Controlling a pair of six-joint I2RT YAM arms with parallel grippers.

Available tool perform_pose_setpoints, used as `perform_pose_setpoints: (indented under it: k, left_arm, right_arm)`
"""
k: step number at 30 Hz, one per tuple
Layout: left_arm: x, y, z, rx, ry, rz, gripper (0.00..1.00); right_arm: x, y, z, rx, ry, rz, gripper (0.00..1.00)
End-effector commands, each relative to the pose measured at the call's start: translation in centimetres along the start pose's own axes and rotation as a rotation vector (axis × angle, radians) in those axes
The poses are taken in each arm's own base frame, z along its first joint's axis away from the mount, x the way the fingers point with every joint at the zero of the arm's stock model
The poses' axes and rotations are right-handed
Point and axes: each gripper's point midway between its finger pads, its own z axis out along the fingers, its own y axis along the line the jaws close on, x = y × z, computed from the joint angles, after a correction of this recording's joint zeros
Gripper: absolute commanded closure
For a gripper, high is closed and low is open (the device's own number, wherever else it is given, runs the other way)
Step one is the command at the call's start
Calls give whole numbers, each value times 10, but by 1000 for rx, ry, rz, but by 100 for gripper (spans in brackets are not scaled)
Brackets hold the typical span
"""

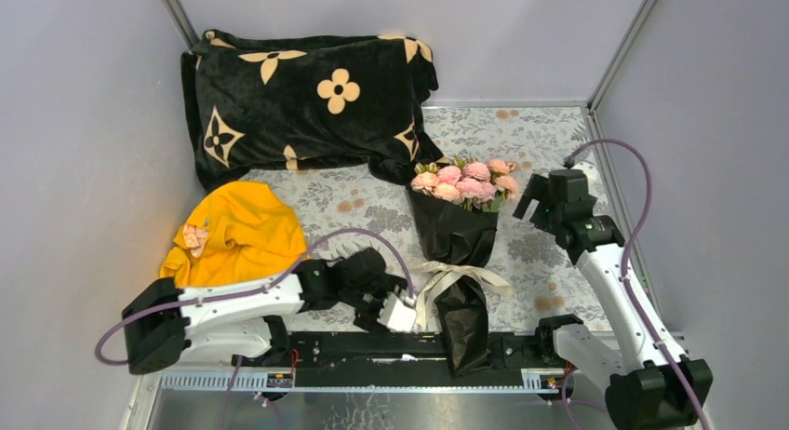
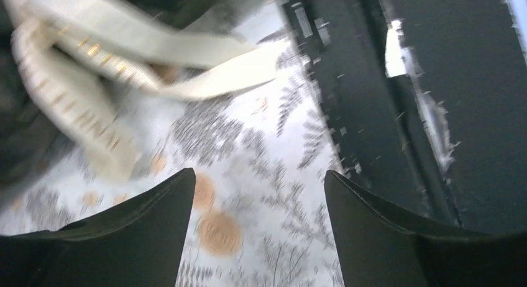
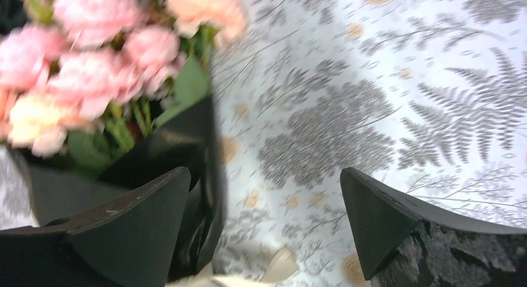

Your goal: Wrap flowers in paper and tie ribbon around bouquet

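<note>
Grey walls [image 1: 84,123] surround fern-print cloth [image 1: 372,202] under the bouquet [image 1: 456,230]; left claw [image 2: 258,175], right claw [image 3: 265,172] both spread.

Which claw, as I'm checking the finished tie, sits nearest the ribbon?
The left claw: it sits beside the ribbon at the near edge, while the right claw hangs farther back, next to the flowers.

Fern-patterned table [image 1: 544,132] under bouquet [image 1: 456,233], black blanket [image 1: 307,109], yellow cloth [image 1: 247,235]
</note>
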Motion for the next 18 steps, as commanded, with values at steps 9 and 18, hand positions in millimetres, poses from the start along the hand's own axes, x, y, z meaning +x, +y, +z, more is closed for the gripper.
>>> perform_pose_setpoints:
  k: [9, 18]
  left_arm:
    - [99, 153, -185, -1190, -330, -1021, 1]
    - [192, 121, -244, -1614, -297, -1287, 1]
  right_arm:
    - [-51, -57, 6, 164, -326, 152, 0]
    - [-22, -89, 19, 253, -449, 280, 1]
